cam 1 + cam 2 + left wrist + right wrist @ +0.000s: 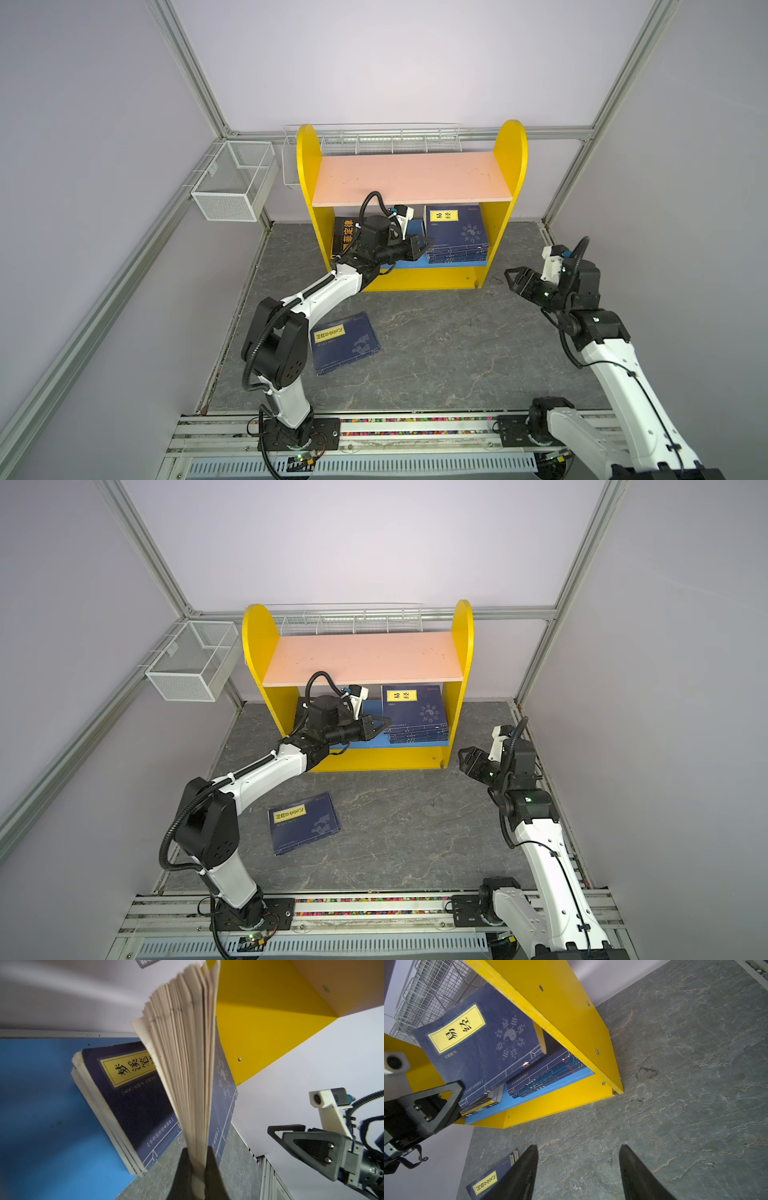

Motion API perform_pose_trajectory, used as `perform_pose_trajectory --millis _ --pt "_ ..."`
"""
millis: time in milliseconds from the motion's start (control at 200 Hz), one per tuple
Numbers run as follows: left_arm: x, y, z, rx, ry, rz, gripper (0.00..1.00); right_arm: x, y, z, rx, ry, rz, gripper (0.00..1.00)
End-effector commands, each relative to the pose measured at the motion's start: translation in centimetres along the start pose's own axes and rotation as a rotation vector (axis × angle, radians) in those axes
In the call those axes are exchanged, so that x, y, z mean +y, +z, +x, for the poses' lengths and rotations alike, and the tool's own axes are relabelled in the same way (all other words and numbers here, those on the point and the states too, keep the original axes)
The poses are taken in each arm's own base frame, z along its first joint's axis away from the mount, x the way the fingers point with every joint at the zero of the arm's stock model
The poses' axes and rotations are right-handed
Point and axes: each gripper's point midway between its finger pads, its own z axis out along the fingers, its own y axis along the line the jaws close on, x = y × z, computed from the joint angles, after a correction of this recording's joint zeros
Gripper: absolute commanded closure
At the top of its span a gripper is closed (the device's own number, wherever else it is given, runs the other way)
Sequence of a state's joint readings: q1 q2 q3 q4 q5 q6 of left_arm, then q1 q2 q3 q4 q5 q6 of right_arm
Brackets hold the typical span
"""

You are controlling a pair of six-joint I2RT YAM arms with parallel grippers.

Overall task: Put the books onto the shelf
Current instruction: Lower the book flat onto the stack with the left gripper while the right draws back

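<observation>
The yellow shelf (513, 158) (463, 638) stands at the back of the table. My left gripper (428, 243) (198, 1159) reaches into its lower compartment, shut on the page edge of a navy book with a yellow label (455, 228) (481, 1039). The pages (187, 1053) fan out from the jaws, and the book tilts above a stack of navy books (128, 1095) (457, 257) on the blue board. A black book (345, 237) lies at the compartment's left end. Another navy book (345, 343) (303, 823) (485, 1185) lies flat on the table. My right gripper (513, 280) (579, 1147) hangs open and holds nothing, right of the shelf.
A white wire-mesh basket (235, 180) hangs on the left frame rail. A long white wire rack (374, 139) runs behind the shelf's top. The pink upper board (411, 178) carries nothing. Grey stone-pattern tabletop (436, 353) spreads in front of the shelf.
</observation>
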State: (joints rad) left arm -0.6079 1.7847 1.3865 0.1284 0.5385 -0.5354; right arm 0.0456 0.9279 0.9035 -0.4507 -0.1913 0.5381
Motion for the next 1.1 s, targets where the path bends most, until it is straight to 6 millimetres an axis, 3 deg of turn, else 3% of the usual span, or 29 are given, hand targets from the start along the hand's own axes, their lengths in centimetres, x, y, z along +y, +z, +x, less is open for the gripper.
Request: perform_pose_trajectory --millis 0,270,610,665,770,1095 --pt "-0.2 1.0 -1.1 -0.013 0.009 -0.009 1.0 -0.7 0.0 0.1 0.002 -0.006 0.03 0.35" --pt "1.5 2.5 -1.2 -0.011 -0.017 -0.073 1.0 -0.7 0.0 0.5 0.012 -0.004 0.023 0.35" --pt "3.4 2.5 -1.5 -0.041 -0.035 -0.139 1.0 -0.3 -0.2 0.5 0.005 0.004 -0.001 0.35" --pt "3.3 2.6 -1.8 -0.052 -0.046 -0.124 1.0 -0.9 0.3 1.5 0.03 0.014 0.007 0.35" --pt "3.0 3.2 -1.8 -0.034 -0.045 -0.109 1.0 -0.9 0.3 1.5 0.033 0.015 0.008 0.35" --pt "2.7 3.5 0.2 0.049 -0.074 -0.08 1.0 -1.2 0.3 1.8 0.04 0.016 0.022 0.35"
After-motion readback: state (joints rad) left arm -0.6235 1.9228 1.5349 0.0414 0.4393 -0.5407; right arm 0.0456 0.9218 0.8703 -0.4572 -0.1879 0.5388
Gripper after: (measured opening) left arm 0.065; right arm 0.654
